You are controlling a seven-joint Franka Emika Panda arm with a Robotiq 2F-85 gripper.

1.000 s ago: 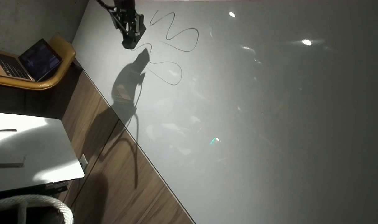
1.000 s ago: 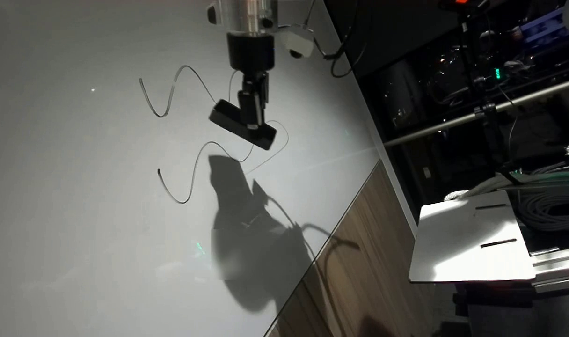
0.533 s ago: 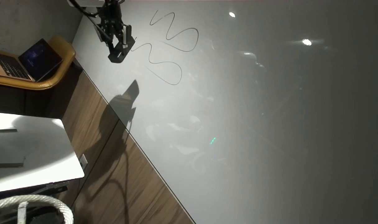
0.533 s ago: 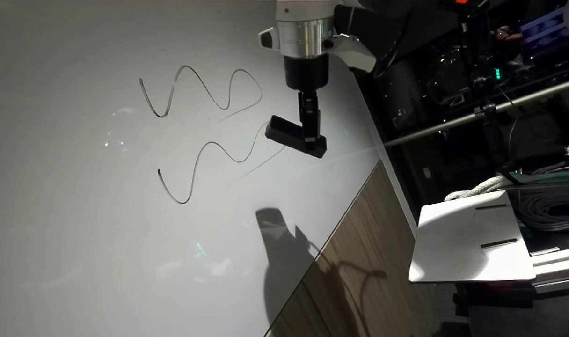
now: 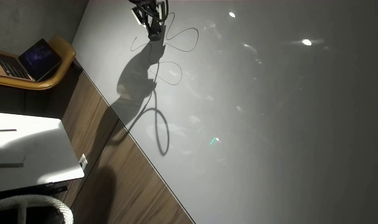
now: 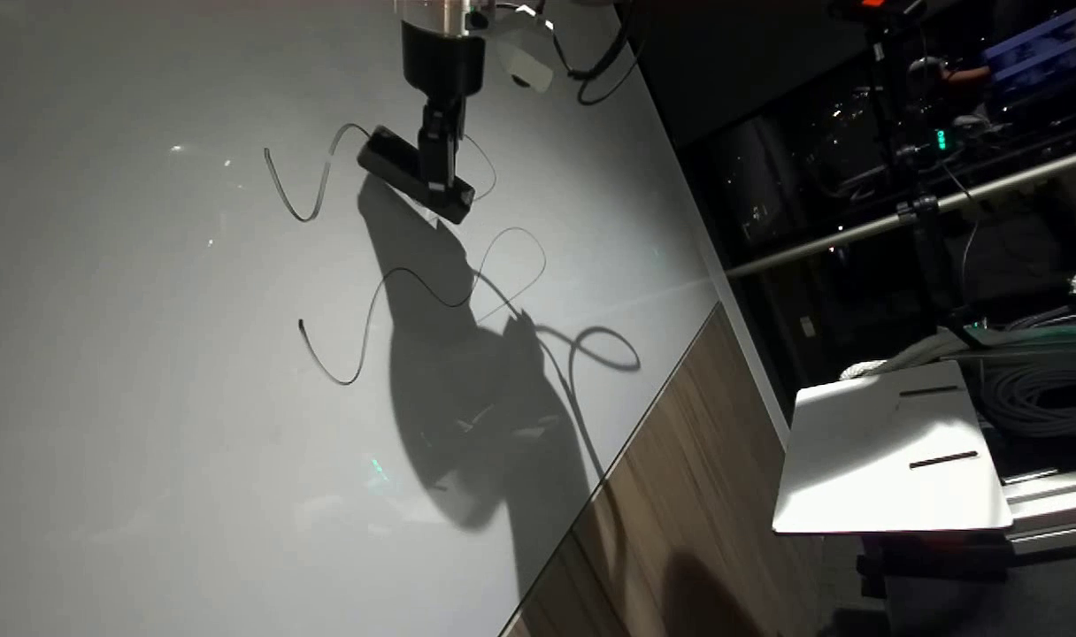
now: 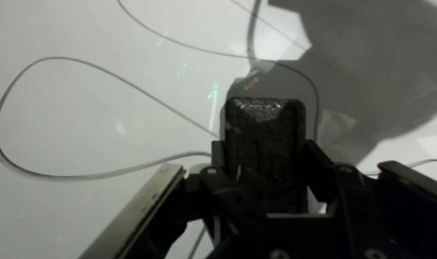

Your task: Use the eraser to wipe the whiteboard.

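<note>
arm (image 6: 443, 57): top edge, in an exterior view | hand (image 7: 264, 154): gripping, fingers (image 7: 319, 172) apart

Strong light threw a large, dark shadow (image 6: 445, 380) onto the whiteboard (image 5: 269, 174) in both exterior views; small glare spots (image 5: 306, 42) shone there, while the wrist view looked slightly soft.

An open laptop (image 5: 29, 62) sits on a yellow chair (image 5: 64, 52); elsewhere are wood-grain panelling (image 5: 130, 177), a slotted white panel (image 6: 883, 442) and a pole (image 6: 998, 188).
</note>
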